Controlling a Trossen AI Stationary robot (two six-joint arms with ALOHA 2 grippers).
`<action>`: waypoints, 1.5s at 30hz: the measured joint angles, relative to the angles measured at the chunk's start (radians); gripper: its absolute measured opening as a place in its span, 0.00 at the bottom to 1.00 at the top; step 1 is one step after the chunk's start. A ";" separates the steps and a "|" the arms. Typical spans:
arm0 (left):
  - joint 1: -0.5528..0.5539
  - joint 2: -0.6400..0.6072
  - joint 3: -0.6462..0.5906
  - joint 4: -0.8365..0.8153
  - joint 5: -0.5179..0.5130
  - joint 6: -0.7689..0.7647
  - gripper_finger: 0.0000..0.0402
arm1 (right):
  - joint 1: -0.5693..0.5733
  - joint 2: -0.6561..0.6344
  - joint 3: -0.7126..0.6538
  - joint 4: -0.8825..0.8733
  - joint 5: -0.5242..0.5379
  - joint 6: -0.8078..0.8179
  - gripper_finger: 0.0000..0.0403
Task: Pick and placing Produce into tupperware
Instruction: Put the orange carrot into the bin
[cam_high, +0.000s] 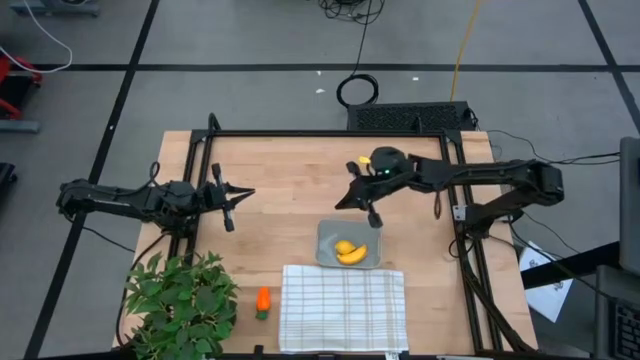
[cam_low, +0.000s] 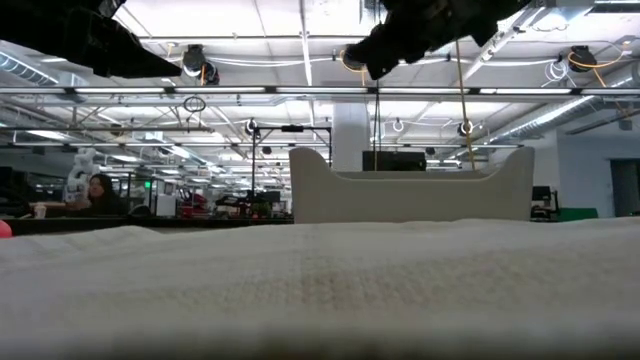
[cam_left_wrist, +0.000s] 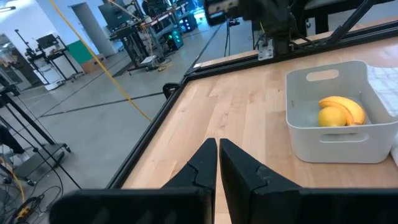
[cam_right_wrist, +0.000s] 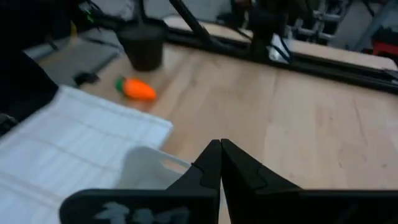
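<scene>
Two of three produce pieces are in the tupperware; the carrot is left.

The banana (cam_high: 352, 255) and lemon (cam_high: 344, 247) lie in the tupperware (cam_high: 326, 243). The carrot (cam_high: 262, 300) sits on the table at its 8 o'clock, beside the cloth (cam_high: 340, 310). The right gripper (cam_high: 375, 220), pressed together and empty, hovers at the tupperware's 1 o'clock; the left gripper (cam_high: 232, 200), also closed, waits well apart at 10 o'clock.
</scene>
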 joint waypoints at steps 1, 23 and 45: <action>0.000 0.000 0.000 0.000 0.000 0.000 0.06 | 0.000 -0.015 -0.002 -0.003 -0.002 0.014 0.00; 0.000 0.000 0.000 0.000 -0.001 0.008 0.06 | 0.000 -0.404 -0.501 0.523 0.013 0.479 0.00; 0.000 0.000 0.000 -0.002 -0.002 -0.003 0.06 | 0.184 -0.529 -0.605 0.463 0.383 0.482 0.00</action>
